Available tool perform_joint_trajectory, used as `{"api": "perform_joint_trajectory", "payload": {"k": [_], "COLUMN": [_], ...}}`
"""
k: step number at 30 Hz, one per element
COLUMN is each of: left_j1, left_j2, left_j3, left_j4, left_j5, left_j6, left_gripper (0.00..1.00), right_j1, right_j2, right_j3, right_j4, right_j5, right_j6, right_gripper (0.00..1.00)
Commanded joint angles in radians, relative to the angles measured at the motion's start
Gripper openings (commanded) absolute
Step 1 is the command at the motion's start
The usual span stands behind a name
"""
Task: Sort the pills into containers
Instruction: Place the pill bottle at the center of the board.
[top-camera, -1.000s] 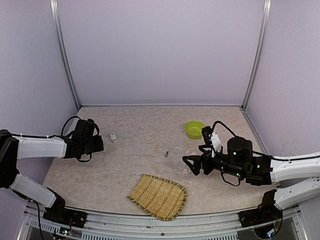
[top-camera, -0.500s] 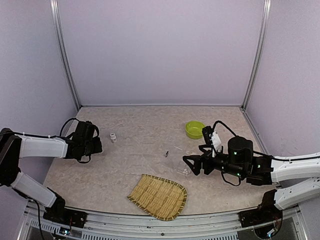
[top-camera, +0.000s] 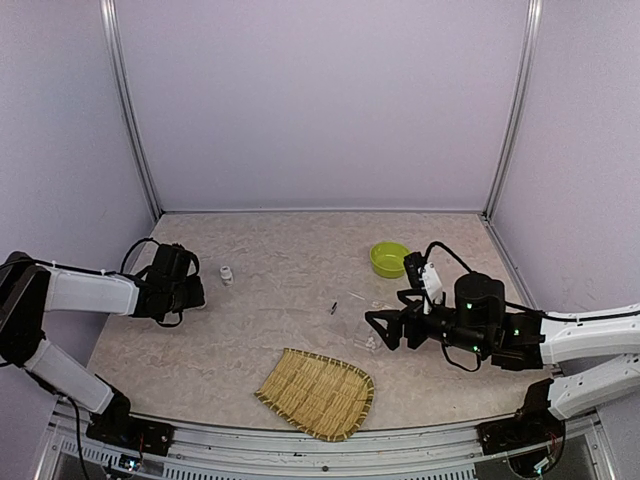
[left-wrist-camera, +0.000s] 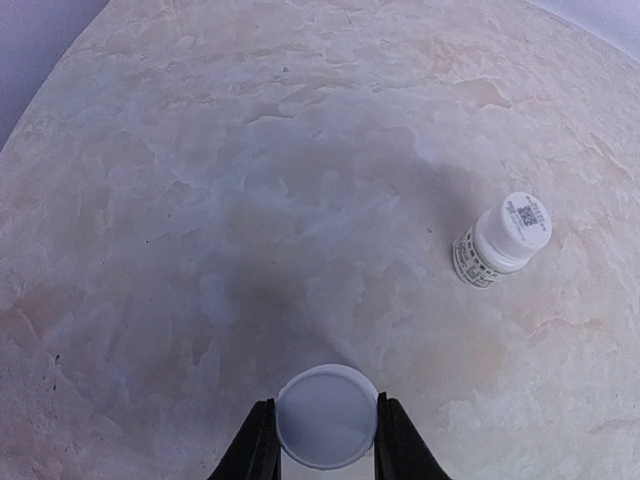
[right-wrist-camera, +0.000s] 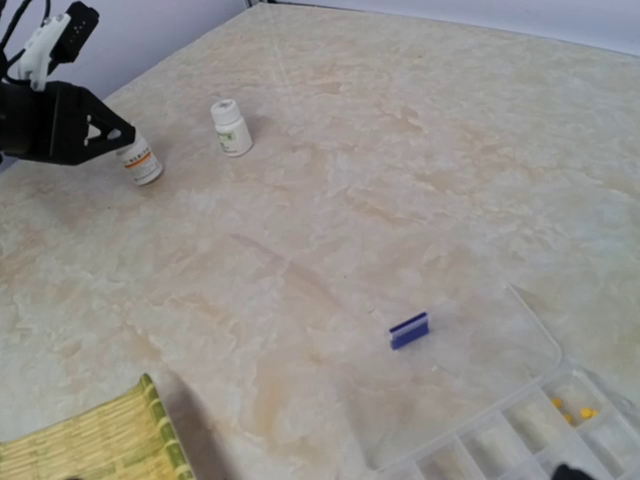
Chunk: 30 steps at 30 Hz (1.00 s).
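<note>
My left gripper (left-wrist-camera: 326, 425) is shut on a white pill bottle (left-wrist-camera: 327, 415), seen end-on as a round white disc between the fingers. The right wrist view shows this bottle (right-wrist-camera: 141, 164) with an orange label, tilted at the left gripper's tip. A second white pill bottle (left-wrist-camera: 503, 240) stands free on the table, up and to the right. The clear organiser box (right-wrist-camera: 520, 425) lies with its lid open flat, and a few yellow pills (right-wrist-camera: 573, 410) sit in one compartment. My right gripper (top-camera: 376, 330) hangs open at the box's right edge.
A small blue piece (right-wrist-camera: 408, 330) lies on the table just beyond the box lid. A lime-green bowl (top-camera: 389, 258) sits at the back right. A woven bamboo tray (top-camera: 317, 392) lies near the front edge, left of the right arm.
My left gripper has sunk slightly with the bottle still in it. The right arm has not moved.
</note>
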Motion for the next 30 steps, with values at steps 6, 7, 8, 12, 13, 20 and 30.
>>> {"api": "perform_joint_trajectory", "payload": {"k": [6, 7, 8, 12, 13, 20, 30], "left_j1": [0.006, 0.006, 0.006, 0.006, 0.006, 0.006, 0.006], "left_j2": [0.018, 0.019, 0.019, 0.014, 0.013, -0.004, -0.041], "left_j3": [-0.002, -0.002, -0.002, -0.002, -0.003, -0.006, -0.018], "left_j4": [0.014, 0.013, 0.013, 0.013, 0.012, 0.018, 0.032], "left_j5": [0.001, 0.001, 0.001, 0.004, 0.004, 0.016, 0.034], "left_j6": [-0.009, -0.008, -0.008, -0.007, -0.007, -0.007, -0.006], "left_gripper": [0.29, 0.3, 0.32, 0.36, 0.37, 0.44, 0.59], "right_j1": [-0.011, -0.012, -0.012, -0.012, -0.012, -0.013, -0.015], "right_j2": [0.008, 0.009, 0.009, 0.007, 0.007, 0.01, 0.014], "right_j3": [-0.016, -0.016, -0.017, -0.019, -0.02, -0.023, -0.025], "right_j4": [0.028, 0.029, 0.03, 0.03, 0.03, 0.033, 0.035], "right_j5": [-0.006, -0.006, -0.006, -0.008, -0.008, -0.01, -0.01], "right_j6": [0.013, 0.014, 0.015, 0.017, 0.017, 0.021, 0.02], "right_gripper": [1.0, 1.0, 1.0, 1.0, 1.0, 1.0, 1.0]}}
